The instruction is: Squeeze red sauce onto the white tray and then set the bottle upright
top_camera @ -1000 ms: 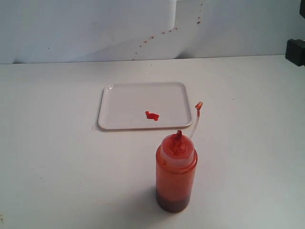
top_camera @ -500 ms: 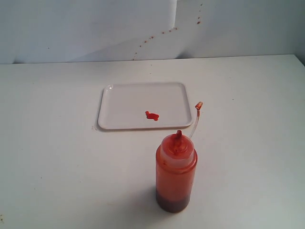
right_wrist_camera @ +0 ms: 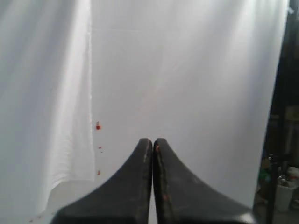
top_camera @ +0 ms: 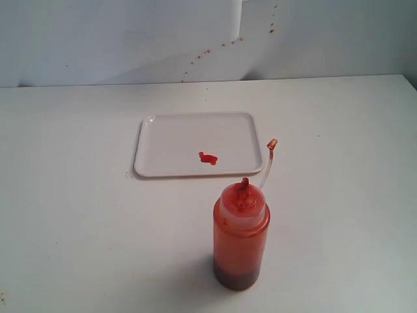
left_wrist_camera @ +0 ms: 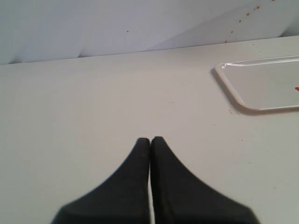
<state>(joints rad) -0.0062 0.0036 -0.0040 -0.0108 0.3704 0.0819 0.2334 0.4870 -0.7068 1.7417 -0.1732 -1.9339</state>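
The orange-red squeeze bottle (top_camera: pixel 240 238) stands upright on the table near the front, its tethered cap (top_camera: pixel 272 144) hanging off to the right. Behind it lies the white tray (top_camera: pixel 169 140) with a small blob of red sauce (top_camera: pixel 208 158) near its front edge. The left end of the tray (left_wrist_camera: pixel 261 84) shows in the left wrist view. My left gripper (left_wrist_camera: pixel 150 139) is shut and empty over bare table, well to the side of the tray. My right gripper (right_wrist_camera: pixel 153 140) is shut and empty, facing the white backdrop. Neither gripper shows in the exterior view.
A white backdrop (top_camera: pixel 130 39) rises behind the table, flecked with dark red specks (top_camera: pixel 221 45). The same specks (right_wrist_camera: pixel 97 126) show in the right wrist view. Dark clutter (right_wrist_camera: pixel 282 186) stands beyond the backdrop's edge.
A dark piece of the right arm that stood at the right edge of the exterior view one second ago has left the frame. Bottle, tray and sauce have not moved.
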